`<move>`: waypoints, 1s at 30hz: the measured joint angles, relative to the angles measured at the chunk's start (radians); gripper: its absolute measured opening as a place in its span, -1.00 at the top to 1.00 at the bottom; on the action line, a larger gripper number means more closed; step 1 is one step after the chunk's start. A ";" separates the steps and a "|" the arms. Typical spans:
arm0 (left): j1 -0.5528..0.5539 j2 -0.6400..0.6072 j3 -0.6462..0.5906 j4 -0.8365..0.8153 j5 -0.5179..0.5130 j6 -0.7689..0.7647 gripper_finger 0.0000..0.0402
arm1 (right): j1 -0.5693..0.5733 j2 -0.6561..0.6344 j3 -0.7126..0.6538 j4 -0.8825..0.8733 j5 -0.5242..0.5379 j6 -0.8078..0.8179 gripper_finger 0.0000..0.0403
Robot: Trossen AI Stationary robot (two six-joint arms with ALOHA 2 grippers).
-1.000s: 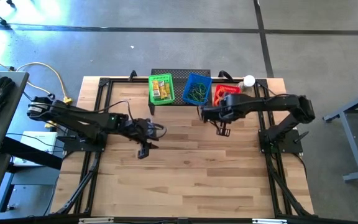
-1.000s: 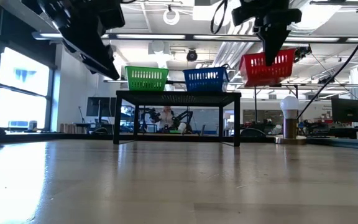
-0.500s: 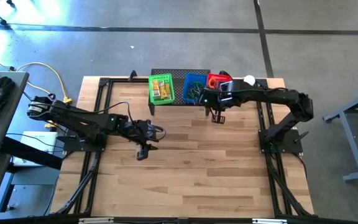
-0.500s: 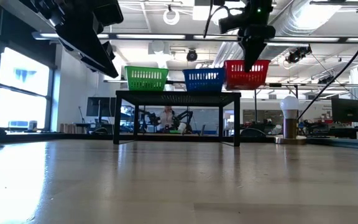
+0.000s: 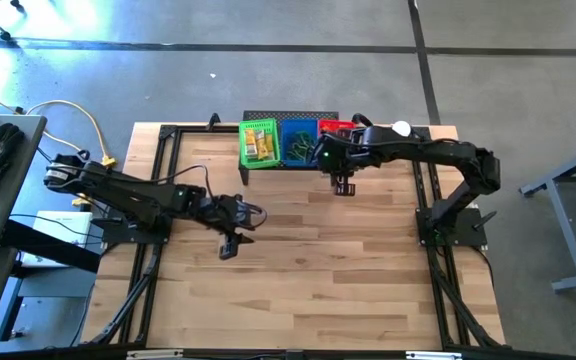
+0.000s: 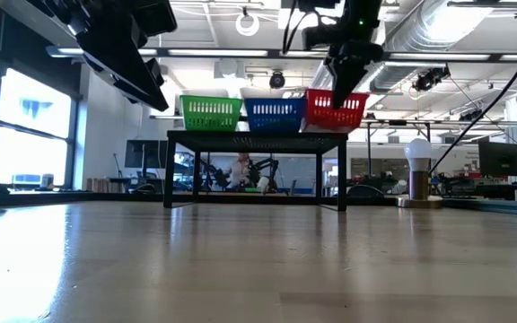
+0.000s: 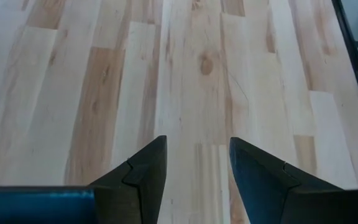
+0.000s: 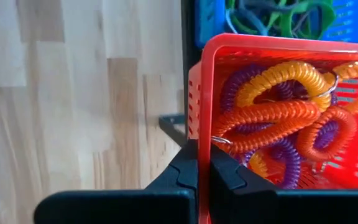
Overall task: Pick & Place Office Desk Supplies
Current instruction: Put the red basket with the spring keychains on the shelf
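Pale wood planks make up the bench (image 5: 298,290), and no brand, label or writing can be read on anything here. Toward the left side, the left gripper (image 7: 194,177) hangs above bare planks near the middle of the bench, its jaws apart with nothing between them. Along the far edge stands a black perforated stand (image 5: 290,120); on it sit a green basket (image 5: 259,143) with yellow packets (image 5: 258,142), then a blue basket (image 5: 296,141) with green and dark loops (image 8: 278,15). Just beside the blue one, toward the far right corner, the right gripper (image 8: 199,171) has its jaws clamped on the near wall of a red basket (image 8: 260,46), which holds coiled orange, purple and yellow loops (image 8: 272,124). Rightmost stands a white light bulb.
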 joint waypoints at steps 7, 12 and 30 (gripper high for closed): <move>-0.036 0.000 0.000 0.000 0.000 -0.001 0.16 | -0.008 0.046 0.001 0.061 -0.023 -0.045 0.98; -0.053 0.000 0.000 0.000 0.000 -0.002 0.16 | -0.008 0.048 0.001 0.074 -0.021 -0.049 0.98; -0.060 0.000 0.000 -0.002 0.000 -0.003 0.16 | -0.001 0.049 0.001 0.081 -0.003 -0.040 0.96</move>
